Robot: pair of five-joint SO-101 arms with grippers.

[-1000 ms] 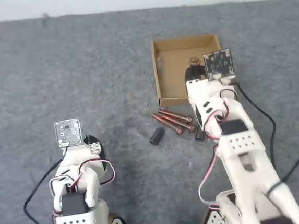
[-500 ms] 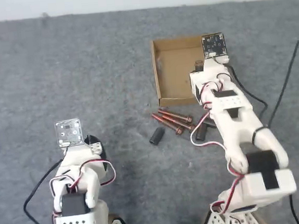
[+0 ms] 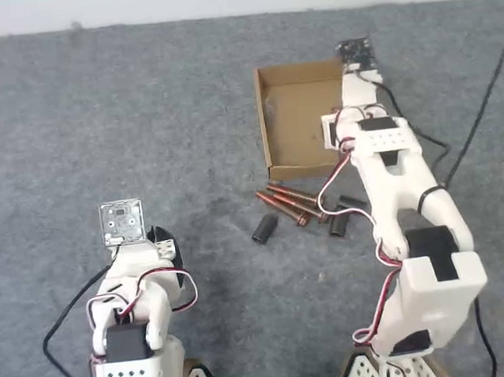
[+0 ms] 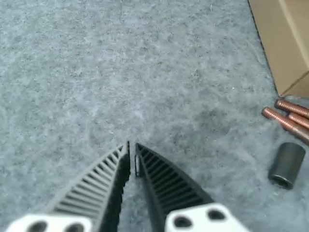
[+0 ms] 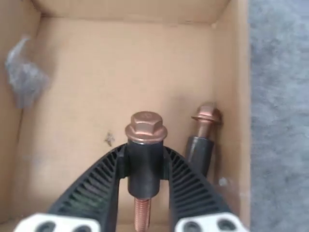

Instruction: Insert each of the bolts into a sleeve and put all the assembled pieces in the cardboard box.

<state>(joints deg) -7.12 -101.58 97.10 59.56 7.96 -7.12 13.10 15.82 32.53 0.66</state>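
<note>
Right gripper [image 5: 145, 152] clamped on sleeved bolt [image 5: 146, 129] over cardboard box [image 3: 293, 128], upper right; another assembled piece [image 5: 203, 137] sits inside. Left gripper [image 4: 131, 150] pinched together, empty, lower left.

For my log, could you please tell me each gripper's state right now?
Left gripper: shut, empty.
Right gripper: shut on a sleeved bolt, over the cardboard box.

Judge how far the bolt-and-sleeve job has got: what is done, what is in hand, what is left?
Done: one copper hex bolt in a black cylindrical sleeve lies inside the brown cardboard box. In hand: the right gripper is shut on a second assembled piece over the box. Left: loose copper bolts and loose black sleeves on the grey carpet; the left gripper is shut, empty.
</note>
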